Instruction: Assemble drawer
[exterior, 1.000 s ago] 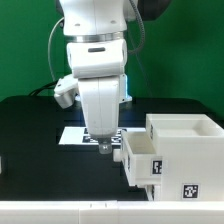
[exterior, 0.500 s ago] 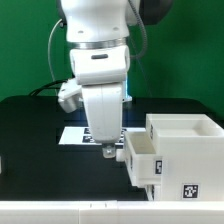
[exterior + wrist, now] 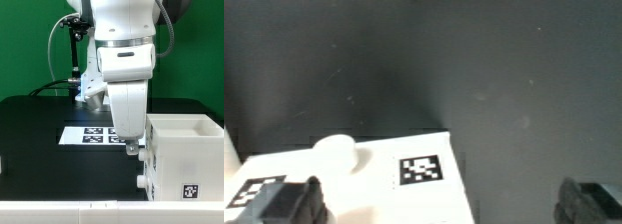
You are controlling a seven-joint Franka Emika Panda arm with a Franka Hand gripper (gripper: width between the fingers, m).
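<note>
Drawer (image 3: 182, 152): 1 white box, 1 arm (image 3: 127, 70) above.

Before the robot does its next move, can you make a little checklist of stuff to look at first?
1. Drawer pushed into the white box: ok, its front sits almost flush.
2. Gripper near the drawer front: ok, right beside it.
3. Gripper holding anything: no, its fingers are open with nothing between them.
4. Knob on the drawer front: ok, visible in the wrist view.
5. Marker board flat on the table: ok.
</note>
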